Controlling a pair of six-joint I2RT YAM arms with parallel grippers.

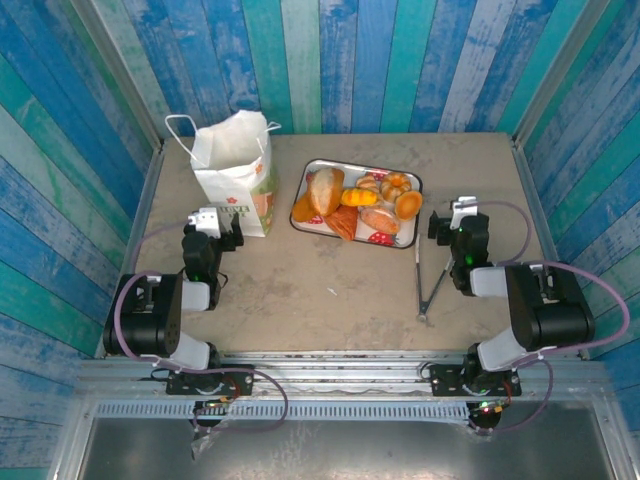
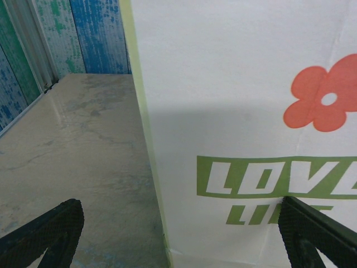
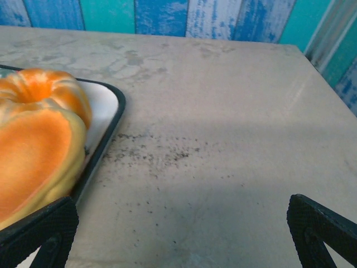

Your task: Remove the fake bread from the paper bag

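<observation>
1. The fake bread (image 1: 358, 202) lies heaped on the tray (image 1: 318, 170), just above the middle of the top view. Rolls, a croissant and ring-shaped buns touch and overlap. In the right wrist view two orange pieces (image 3: 33, 145) sit against the tray's rim (image 3: 105, 114) at the left of the frame.
2. The tray reads as the collecting spot. It sits just beside the bag, so each piece has only a short way to go.
3. The paper bag (image 1: 238, 170) stands upright in the upper left of the top view. Its mouth is open upward and its cord handles (image 1: 180, 125) flop outward, which suits a reach from above. Whether any bread is left inside cannot be told, though the task looks nearly or fully done.
4. The left gripper (image 1: 213, 225) sits raised, just below the bag in the top view, released and empty. Its wrist view has the bag's wall (image 2: 234, 84) close ahead and the bag's corner edge between the spread fingers (image 2: 56, 229). I judge it is placed to steady the bag. Contact cannot be told.
5. The right gripper (image 1: 462, 215) is moving on the right side of the tray, jaws wide and holding nothing, facing past the tray's corner.
6. Tongs (image 1: 428, 280) lie on the table (image 1: 330, 290) at lower right, near the right arm.
</observation>
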